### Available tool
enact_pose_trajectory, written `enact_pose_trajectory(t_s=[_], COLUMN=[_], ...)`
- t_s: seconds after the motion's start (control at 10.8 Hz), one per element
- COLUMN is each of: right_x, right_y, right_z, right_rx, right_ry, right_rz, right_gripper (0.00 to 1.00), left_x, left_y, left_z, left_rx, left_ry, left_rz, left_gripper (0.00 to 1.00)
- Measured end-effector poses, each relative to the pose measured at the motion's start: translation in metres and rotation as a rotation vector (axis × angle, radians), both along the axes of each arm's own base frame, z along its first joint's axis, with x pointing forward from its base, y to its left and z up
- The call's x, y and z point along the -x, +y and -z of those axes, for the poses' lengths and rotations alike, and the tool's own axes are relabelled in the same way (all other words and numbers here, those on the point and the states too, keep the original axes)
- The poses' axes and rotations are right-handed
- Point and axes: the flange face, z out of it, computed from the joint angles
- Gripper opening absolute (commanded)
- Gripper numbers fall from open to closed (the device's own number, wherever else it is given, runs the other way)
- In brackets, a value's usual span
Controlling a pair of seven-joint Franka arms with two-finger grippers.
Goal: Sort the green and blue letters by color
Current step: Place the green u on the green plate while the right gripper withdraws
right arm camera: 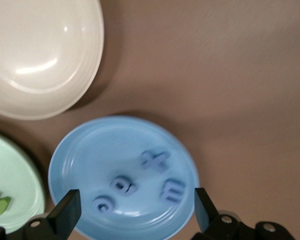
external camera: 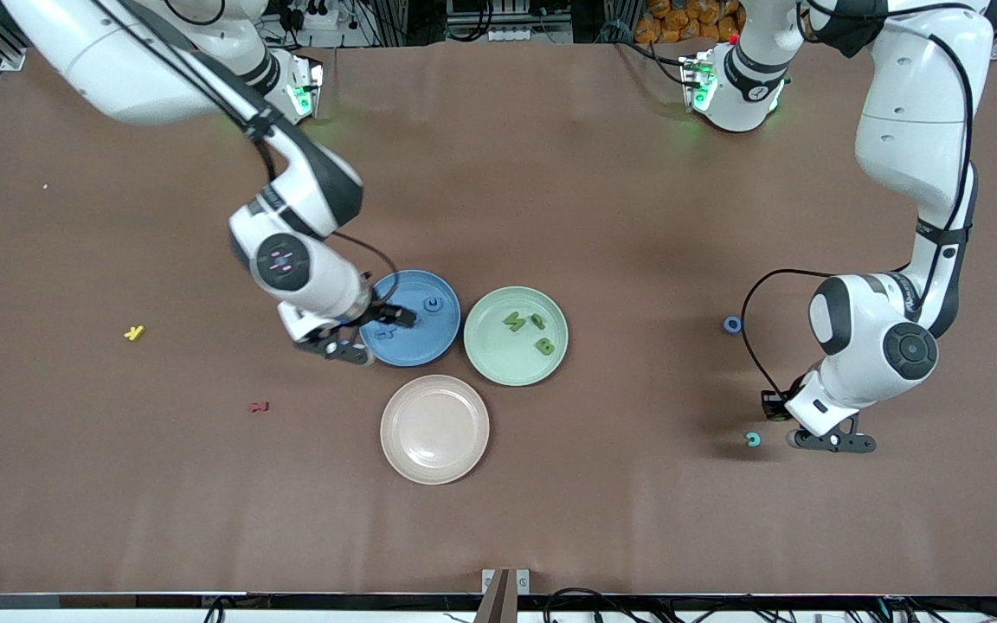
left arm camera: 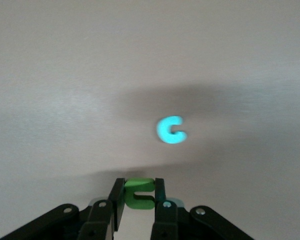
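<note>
The right gripper (right arm camera: 135,212) hangs low over the round blue plastic plate (external camera: 442,333) with its jaws spread as wide as they go and nothing between them; in its wrist view four small chunky blue letter shapes (right arm camera: 140,181) lie loose in that plate's well, so the wide jaws look like a release just made over the matching colour. Beside the blue plate, toward the left arm's end of the table, the pale green plate (external camera: 485,346) carries three olive green letters (external camera: 527,330), which keeps the two colours in separate dishes. The beige plate (external camera: 434,428), nearer the front camera than both, holds nothing that I can see. The left gripper (left arm camera: 139,200) is low at its own end of the table with its fingers closed on a small bright green letter (left arm camera: 139,194), pinched by its side edges; whether it has lifted clear of the brown table cover (external camera: 602,199) is hard to tell from these views. Just beside that gripper a small teal C-shaped piece (left arm camera: 171,130) rests on the cover, and a blue ring-shaped letter (external camera: 732,324) lies farther from the front camera, so at least one blue piece is not yet sorted. Toward the right arm's end sit a tiny yellow letter (external camera: 134,332) and a tiny dark red letter (external camera: 259,406), apart from the plates, presumably left there because neither colour belongs to this sort.
</note>
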Motion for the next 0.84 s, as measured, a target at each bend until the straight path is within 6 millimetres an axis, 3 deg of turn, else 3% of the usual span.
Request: enact_pose_trajectory(t_s=[0.19,0.37,0.56,0.84], right_x=[-0.03,-0.052,-0.059,-0.067], right_y=[-0.051,-0.092,-0.114,-0.139], right_z=[-0.011,-0.019,-0.02,-0.051], right_rx=[-0.023,-0.002,0.058,0.053], right_ry=[-0.037,-0.079,-0.068,-0.082], right_rz=[-0.044,-0.098,-0.128,-0.158], right_gripper=[1.0,1.0,1.0,1.0], left_x=[0.006,0.019,0.041,0.09], left_y=[-0.046,-0.108,-0.183,-0.3], left_z=[-0.034,-0.06,-0.07,-0.081], left_rx=[0.013,0.022,0.034,0.08], left_ry=[0.034,0.053,0.065,0.086], left_rz=[0.022,0.015,-0.106,-0.235], left_gripper=[0.0,0.0,0.0,0.0])
